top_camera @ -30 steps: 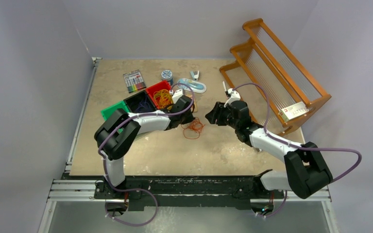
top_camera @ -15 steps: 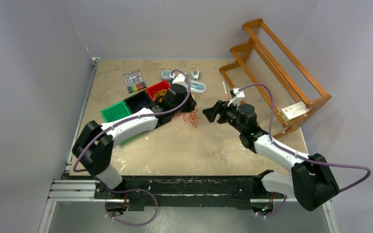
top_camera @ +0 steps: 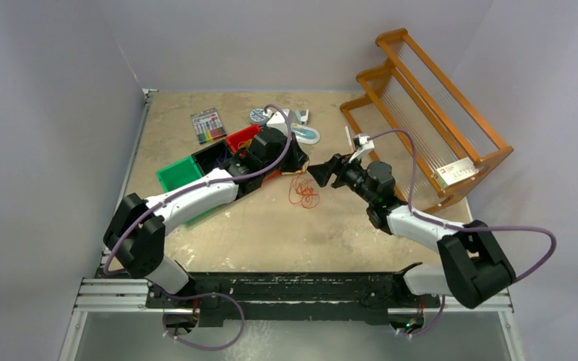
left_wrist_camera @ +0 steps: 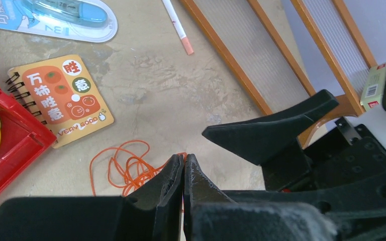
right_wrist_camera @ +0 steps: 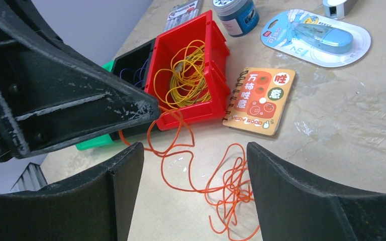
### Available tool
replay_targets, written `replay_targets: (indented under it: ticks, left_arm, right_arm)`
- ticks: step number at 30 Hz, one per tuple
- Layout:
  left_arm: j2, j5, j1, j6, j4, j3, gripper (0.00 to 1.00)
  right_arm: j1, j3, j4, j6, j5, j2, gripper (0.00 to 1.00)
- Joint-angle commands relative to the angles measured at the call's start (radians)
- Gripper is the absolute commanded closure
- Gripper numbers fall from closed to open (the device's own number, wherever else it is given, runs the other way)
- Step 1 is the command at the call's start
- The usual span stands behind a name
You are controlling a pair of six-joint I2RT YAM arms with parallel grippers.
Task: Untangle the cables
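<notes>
Since one second ago the left arm has stretched out away from its base, carrying the left gripper (top_camera: 295,159) up beside the red bin (right_wrist_camera: 216,65), while the right gripper (top_camera: 320,174) has shifted a little leftward toward it. The left gripper's jaws are pressed together, and an orange strand emerges at their tips – it is pinched there. This strand trails down to the orange cables (top_camera: 303,192), a loose heap of loops lying on the tabletop (top_camera: 271,233) just in front of the red bin and between the two grippers. The right gripper stands with its jaws spread wide and nothing between them; in the right wrist view the orange heap lies below the gap, apart from both fingers. The yellow cables (right_wrist_camera: 186,75) are coiled inside the red bin. The purple cables (right_wrist_camera: 138,75) sit in the black bin (top_camera: 214,154) next to it, and a green bin (top_camera: 177,171) adjoins that one on the left. A spiral-bound orange notebook (right_wrist_camera: 259,103) lies flat just beside the red bin. Further back lie a correction-tape pack (left_wrist_camera: 60,15) and a pen (left_wrist_camera: 177,27). A wooden rack (top_camera: 429,105) stands at the right rear of the tabletop – well apart from the cables.
</notes>
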Motion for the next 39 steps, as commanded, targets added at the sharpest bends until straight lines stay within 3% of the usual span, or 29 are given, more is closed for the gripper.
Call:
replay_targets:
  ticks: [1, 13, 20, 28, 39]
  left_arm:
    - [-0.03, 0.048, -0.002, -0.017, 0.069, 0.022, 1.0]
    - [-0.063, 0.134, -0.002, -0.048, 0.067, 0.042, 1.0]
    - [-0.069, 0.2, -0.003, -0.029, 0.009, 0.133, 1.0]
    - [-0.104, 0.138, 0.009, 0.069, -0.129, 0.312, 1.0]
    - [-0.128, 0.134, 0.095, 0.091, -0.176, 0.451, 1.0]
  right_arm:
    - [-0.002, 0.004, 0.168, 0.037, -0.035, 0.048, 0.24]
    - [-0.001, 0.058, 0.422, 0.12, -0.041, 0.295, 0.33]
    - [0.002, 0.113, 0.396, 0.095, -0.057, 0.392, 0.35]
    - [0.008, 0.081, 0.399, 0.091, -0.062, 0.432, 0.46]
    - [0.011, 0.032, 0.421, 0.104, -0.065, 0.49, 0.52]
